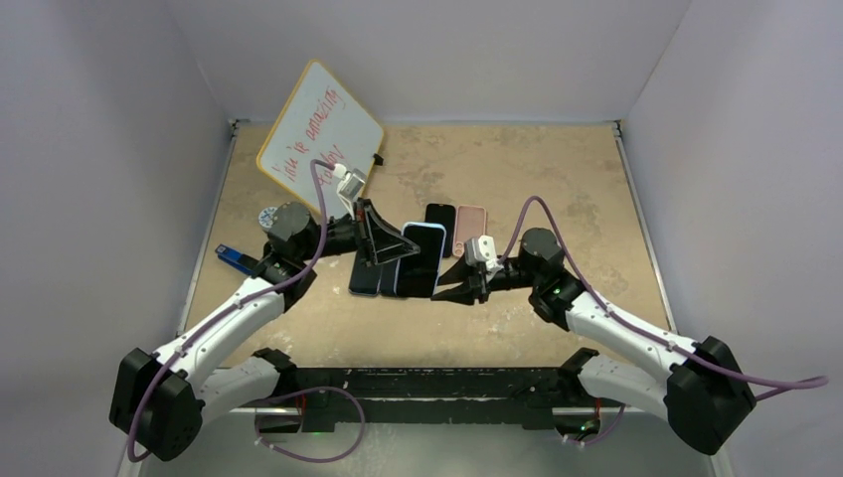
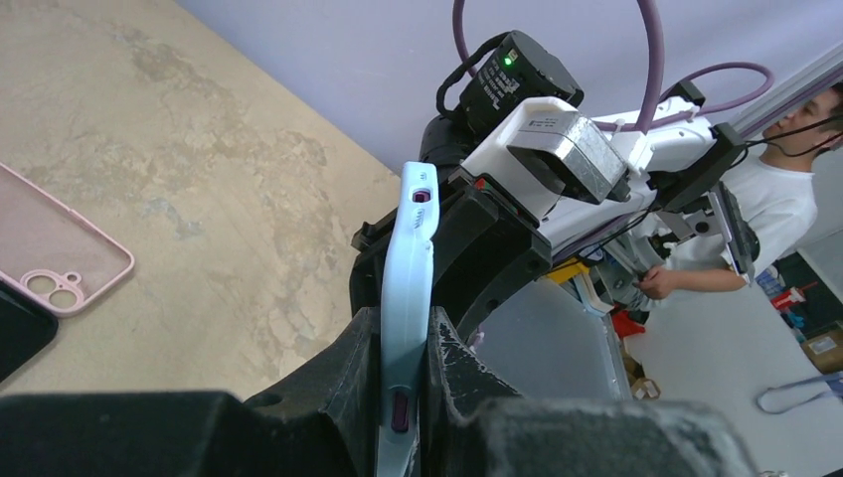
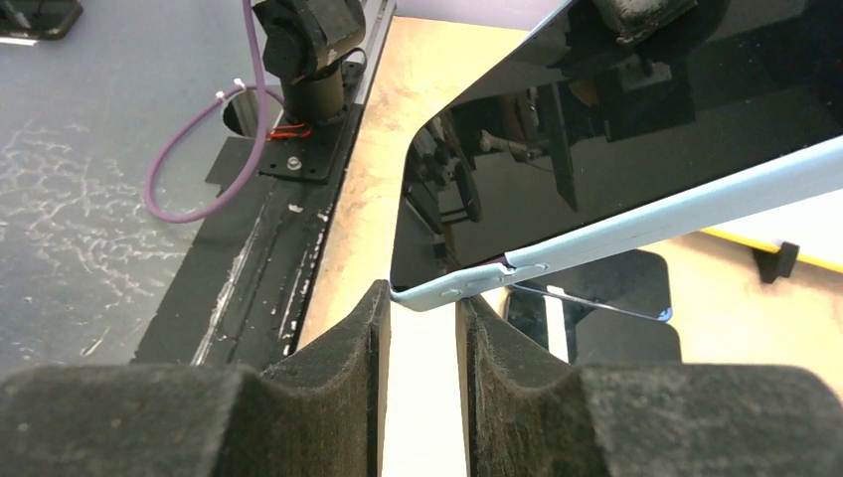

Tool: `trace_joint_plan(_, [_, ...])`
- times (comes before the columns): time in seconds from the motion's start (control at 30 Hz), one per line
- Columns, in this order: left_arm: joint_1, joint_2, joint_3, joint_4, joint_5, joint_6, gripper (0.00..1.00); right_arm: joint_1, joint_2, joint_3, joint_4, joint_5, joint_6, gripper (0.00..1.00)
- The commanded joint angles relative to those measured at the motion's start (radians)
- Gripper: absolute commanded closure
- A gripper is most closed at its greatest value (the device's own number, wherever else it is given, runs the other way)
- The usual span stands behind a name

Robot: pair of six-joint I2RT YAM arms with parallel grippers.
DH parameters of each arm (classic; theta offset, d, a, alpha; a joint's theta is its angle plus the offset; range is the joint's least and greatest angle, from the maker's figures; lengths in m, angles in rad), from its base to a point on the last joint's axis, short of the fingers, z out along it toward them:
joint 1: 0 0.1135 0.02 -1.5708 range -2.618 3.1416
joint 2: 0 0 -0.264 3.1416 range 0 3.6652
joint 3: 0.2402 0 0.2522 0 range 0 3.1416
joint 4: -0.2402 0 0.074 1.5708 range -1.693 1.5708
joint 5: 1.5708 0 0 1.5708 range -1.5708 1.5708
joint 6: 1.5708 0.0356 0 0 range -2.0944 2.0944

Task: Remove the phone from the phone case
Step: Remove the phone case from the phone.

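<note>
Top view: the phone (image 1: 420, 263) sits in its light-blue case (image 1: 423, 227) mid-table, tilted up off the surface. My left gripper (image 1: 398, 246) reaches in from the left and meets its left edge. My right gripper (image 1: 443, 295) is raised, pointing at its near right corner. A pink case (image 1: 469, 230) lies just beyond.

Left wrist view: the left gripper (image 2: 403, 343) is clamped on the case's (image 2: 410, 258) long edge, which stands upright between the fingers. The pink case (image 2: 55, 253) lies flat on the table to the left.

Right wrist view: the phone's dark screen (image 3: 636, 129) slants overhead, and the case's corner (image 3: 437, 291) sits right at the mouth of the right gripper (image 3: 418, 308). Its fingers (image 3: 348, 358) pinch that corner.
</note>
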Motion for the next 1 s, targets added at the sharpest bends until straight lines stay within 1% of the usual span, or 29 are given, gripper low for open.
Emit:
trace_joint_plan(0.0, [0.003, -0.002, -0.009, 0.259, 0.016, -0.191, 1.00, 0.010, 0.003, 0.050, -0.046, 0.023, -0.139, 1.00])
trace_joint_plan(0.17, [0.003, 0.008, -0.037, 0.334, 0.025, -0.258, 1.00, 0.013, 0.017, 0.061, -0.045, 0.055, -0.165, 1.00])
trace_joint_plan(0.53, [0.003, -0.005, -0.062, 0.372, 0.029, -0.299, 1.00, 0.014, 0.042, 0.081, -0.009, 0.150, -0.178, 1.00])
trace_joint_plan(0.63, [0.003, -0.005, -0.070, 0.380, 0.027, -0.307, 1.00, 0.013, 0.054, 0.094, 0.004, 0.155, -0.175, 1.00])
trace_joint_plan(0.77, [0.002, -0.004, -0.079, 0.403, 0.030, -0.322, 1.00, 0.014, 0.066, 0.073, 0.102, 0.216, -0.084, 1.00])
trace_joint_plan(0.97, [0.003, -0.006, -0.096, 0.395, 0.019, -0.302, 1.00, 0.014, 0.052, -0.001, 0.292, 0.187, 0.117, 1.00])
